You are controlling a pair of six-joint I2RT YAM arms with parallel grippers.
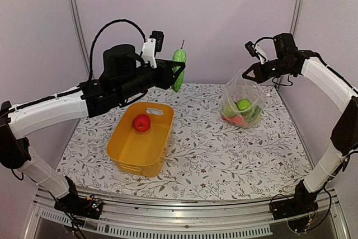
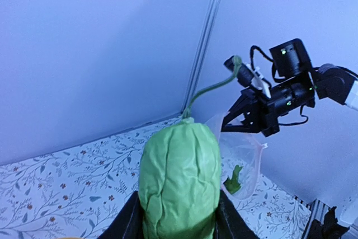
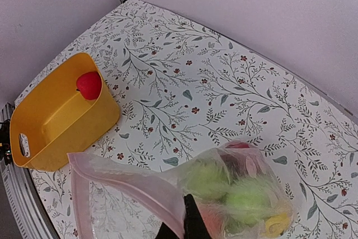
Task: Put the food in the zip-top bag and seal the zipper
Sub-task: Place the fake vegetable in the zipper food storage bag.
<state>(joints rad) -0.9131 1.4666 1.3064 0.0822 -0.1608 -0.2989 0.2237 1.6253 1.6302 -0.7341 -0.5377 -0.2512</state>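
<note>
Green plastic cucumber [image 1: 179,70] looks light, stiff and slick. The left gripper [image 1: 172,75] clasps it round the middle, up in the air near the yellow basket [image 1: 126,149]. The right gripper [image 1: 250,73] pinches the rim of the thin, floppy bag [image 1: 243,102], which sags onto the table at the far right.

cucumber [image 1: 179,70]: aloft | apple [image 1: 141,122]: in basket [image 1: 134,163] | bag [image 1: 243,103]: partly filled, zipper [image 3: 128,186] seemingly unsealed

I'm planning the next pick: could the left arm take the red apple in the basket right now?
Probably not yet: the left end effector is gripping the cucumber. Otherwise the apple lies uncovered in the open yellow basket.
</note>
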